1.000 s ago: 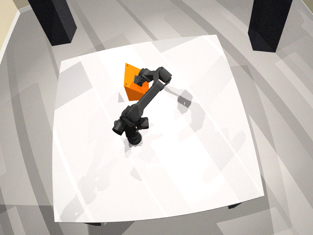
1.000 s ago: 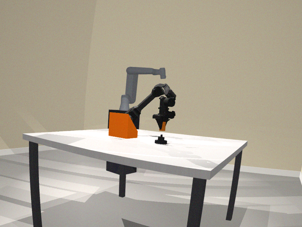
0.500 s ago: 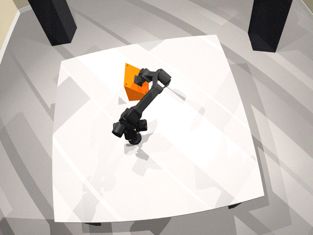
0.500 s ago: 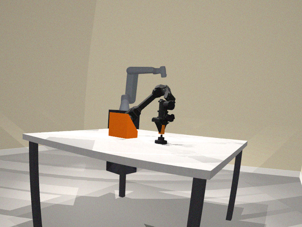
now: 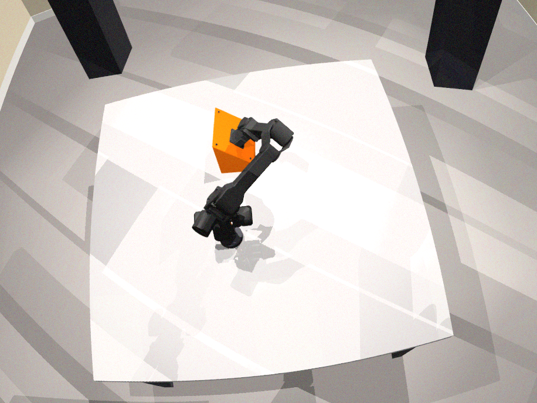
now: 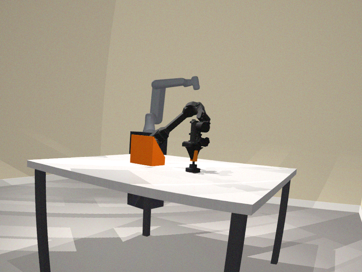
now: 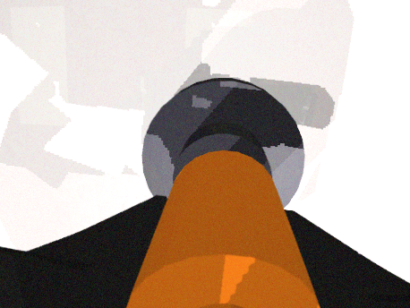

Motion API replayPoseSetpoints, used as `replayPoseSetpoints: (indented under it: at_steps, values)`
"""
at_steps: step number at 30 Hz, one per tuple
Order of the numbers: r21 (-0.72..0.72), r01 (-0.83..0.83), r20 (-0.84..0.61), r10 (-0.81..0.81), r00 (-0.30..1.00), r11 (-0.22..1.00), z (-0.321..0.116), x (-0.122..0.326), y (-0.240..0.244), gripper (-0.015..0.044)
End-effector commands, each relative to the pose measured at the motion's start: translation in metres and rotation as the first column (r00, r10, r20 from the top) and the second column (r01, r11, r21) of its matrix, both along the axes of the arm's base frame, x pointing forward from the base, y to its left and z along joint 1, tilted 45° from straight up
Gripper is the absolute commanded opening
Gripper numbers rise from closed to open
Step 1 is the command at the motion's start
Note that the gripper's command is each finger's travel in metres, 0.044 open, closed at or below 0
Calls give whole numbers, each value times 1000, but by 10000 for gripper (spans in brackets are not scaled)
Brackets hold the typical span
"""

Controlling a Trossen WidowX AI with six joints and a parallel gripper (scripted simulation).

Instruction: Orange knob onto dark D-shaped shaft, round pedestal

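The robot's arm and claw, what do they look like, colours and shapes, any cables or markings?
The arm is matte black, with a slim straight link between chunky, angular joints. The claw is black too; its fingers taper downward in the exterior view. I can't make out any cables or markings.

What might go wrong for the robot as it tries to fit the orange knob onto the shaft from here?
The orange knob, held in the gripper, is right above the shaft, so its flat may be misaligned and jam, as no view shows either flat. Pressing down on a mismatch could tilt the knob or make it slip between the fingers. Letting go this high, with shaft showing below it, might leave it unseated on the pedestal.
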State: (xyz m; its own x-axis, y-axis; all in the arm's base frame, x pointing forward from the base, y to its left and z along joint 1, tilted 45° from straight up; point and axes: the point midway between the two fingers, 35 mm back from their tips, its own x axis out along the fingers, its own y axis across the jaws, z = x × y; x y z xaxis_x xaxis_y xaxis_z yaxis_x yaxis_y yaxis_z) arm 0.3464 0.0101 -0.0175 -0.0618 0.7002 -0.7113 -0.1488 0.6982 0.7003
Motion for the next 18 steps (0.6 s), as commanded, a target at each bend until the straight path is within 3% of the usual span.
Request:
replayPoseSetpoints:
  at_steps: [1, 18]
  values:
    - [3, 6, 3, -6, 1000, 1000, -1, 1, 1, 0]
    - [5, -33, 41, 33, 999, 999, 4, -2, -1, 0]
